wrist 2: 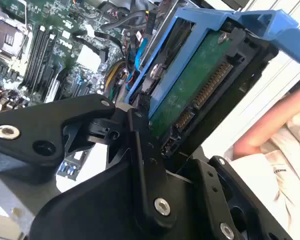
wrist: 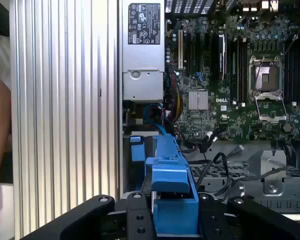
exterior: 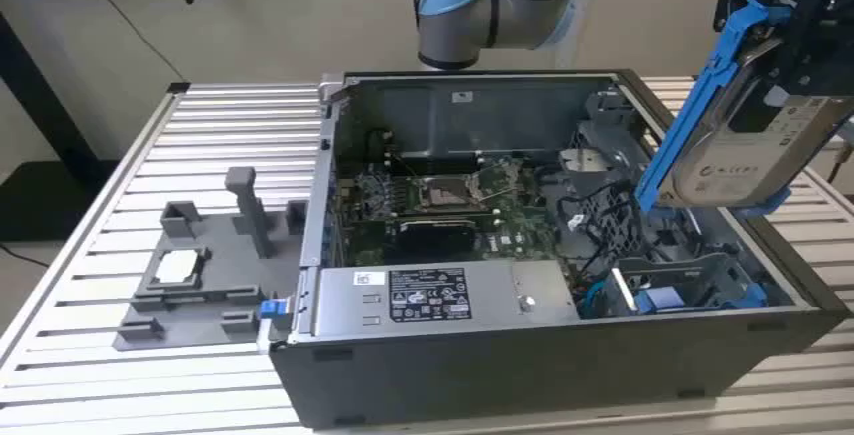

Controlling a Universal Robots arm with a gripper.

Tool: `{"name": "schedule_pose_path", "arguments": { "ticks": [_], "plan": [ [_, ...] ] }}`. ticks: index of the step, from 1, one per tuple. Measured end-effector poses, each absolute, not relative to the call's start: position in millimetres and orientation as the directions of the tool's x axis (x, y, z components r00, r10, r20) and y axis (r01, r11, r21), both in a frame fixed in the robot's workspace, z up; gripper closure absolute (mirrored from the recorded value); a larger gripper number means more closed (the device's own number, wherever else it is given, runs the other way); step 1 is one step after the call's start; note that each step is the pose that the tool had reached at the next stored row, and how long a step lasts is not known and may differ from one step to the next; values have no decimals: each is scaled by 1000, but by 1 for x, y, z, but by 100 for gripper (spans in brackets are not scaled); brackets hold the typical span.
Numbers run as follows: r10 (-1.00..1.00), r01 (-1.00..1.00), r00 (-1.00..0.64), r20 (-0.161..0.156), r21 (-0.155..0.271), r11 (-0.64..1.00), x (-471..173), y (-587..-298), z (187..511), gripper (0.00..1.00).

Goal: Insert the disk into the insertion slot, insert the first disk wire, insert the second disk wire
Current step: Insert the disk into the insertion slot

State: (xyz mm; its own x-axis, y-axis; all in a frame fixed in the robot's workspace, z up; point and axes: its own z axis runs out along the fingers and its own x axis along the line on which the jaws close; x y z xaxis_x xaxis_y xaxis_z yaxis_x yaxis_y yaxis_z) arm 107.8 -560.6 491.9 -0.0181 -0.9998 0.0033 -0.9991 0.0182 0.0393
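Claw (wrist: 174, 220): clenched on the blue carrier (wrist: 172, 165) of the disk (exterior: 754, 160).
Disk: tilted, held above the computer case (exterior: 534, 365), at the exterior view's right.
Insertion slot (exterior: 687, 280): below, apart; tilted entry could jam on its rails.
Cables (exterior: 587, 215): near slot; could snag.

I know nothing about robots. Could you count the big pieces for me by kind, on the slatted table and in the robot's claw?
Computer case, open: 1
Grey fixture tray: 1
Disk, held up by the gripper: 1
Total: 3
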Motion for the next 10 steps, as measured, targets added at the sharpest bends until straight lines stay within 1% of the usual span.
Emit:
{"name": "schedule_pose_path", "arguments": {
  "ticks": [10],
  "plan": [
    [-1000,-999,-18,3,39,18,108,-561,491,67]
  ]
}}
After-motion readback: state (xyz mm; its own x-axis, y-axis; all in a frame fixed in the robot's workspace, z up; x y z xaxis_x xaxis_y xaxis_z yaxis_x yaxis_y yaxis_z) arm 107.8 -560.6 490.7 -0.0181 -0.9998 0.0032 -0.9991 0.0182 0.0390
